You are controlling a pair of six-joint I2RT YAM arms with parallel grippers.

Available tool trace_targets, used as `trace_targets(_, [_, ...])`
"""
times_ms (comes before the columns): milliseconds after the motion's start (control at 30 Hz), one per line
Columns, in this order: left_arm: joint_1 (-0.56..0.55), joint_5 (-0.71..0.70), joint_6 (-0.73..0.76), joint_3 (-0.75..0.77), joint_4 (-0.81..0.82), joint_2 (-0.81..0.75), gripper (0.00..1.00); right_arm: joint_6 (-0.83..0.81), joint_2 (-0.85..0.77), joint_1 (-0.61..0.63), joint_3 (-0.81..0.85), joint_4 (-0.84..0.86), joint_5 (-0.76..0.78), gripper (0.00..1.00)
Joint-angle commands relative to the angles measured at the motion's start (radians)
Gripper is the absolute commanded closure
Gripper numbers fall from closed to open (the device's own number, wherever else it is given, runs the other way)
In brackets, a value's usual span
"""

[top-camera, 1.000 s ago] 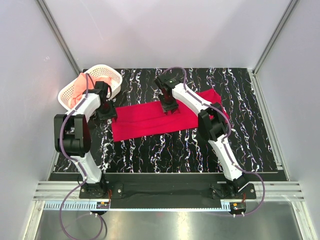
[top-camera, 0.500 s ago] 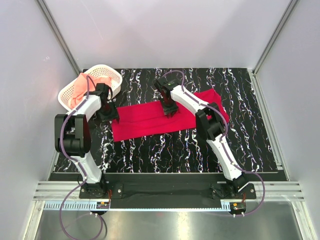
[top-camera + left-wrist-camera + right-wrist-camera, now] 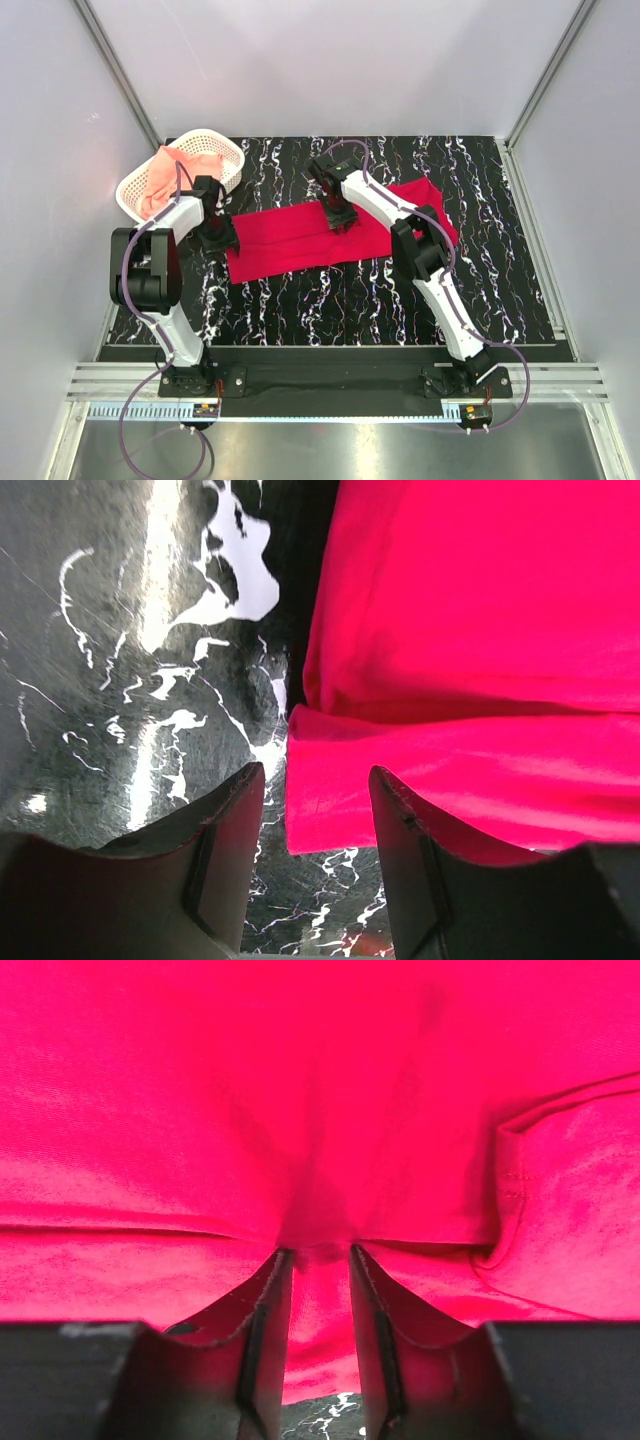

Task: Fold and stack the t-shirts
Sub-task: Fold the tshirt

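The crimson red t-shirt lies flattened in a long band across the middle of the black marbled table. My left gripper is low at its left end. In the left wrist view it is open, and a corner of the red t-shirt lies between its fingers. My right gripper sits on the shirt's middle. There it is part open over the red cloth, with creases running to the tips. The salmon-pink t-shirt is heaped in the basket.
A white lattice basket stands at the back left corner, just behind my left arm. Grey walls close the table on three sides. The arm bases are bolted along the near edge.
My left gripper has slid a little right onto the red shirt's left end, which shifted slightly right. The right jaws have narrowed on the cloth.
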Motion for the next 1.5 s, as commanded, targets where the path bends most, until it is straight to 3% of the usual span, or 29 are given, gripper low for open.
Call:
trace_targets(0, [0.001,0.028,-0.016,-0.014,0.03,-0.042,0.49,-0.008,-0.028,0.009,-0.007,0.004,0.045,0.62])
trace_targets(367, [-0.028,0.099,-0.056,-0.048,0.044,-0.071,0.51,-0.008,-0.115,-0.019,-0.035,-0.003,0.104,0.58])
trace_targets(667, [-0.06,0.108,-0.065,-0.057,0.047,-0.065,0.51,0.005,-0.198,-0.079,-0.124,0.036,0.053,0.51])
trace_targets(1067, [-0.071,0.12,-0.065,-0.06,0.054,-0.036,0.54,0.006,-0.14,-0.1,-0.141,0.054,-0.007,0.65])
trace_targets(1467, [-0.072,0.125,-0.063,-0.076,0.05,-0.044,0.55,-0.006,-0.091,-0.1,-0.153,0.077,0.008,0.69])
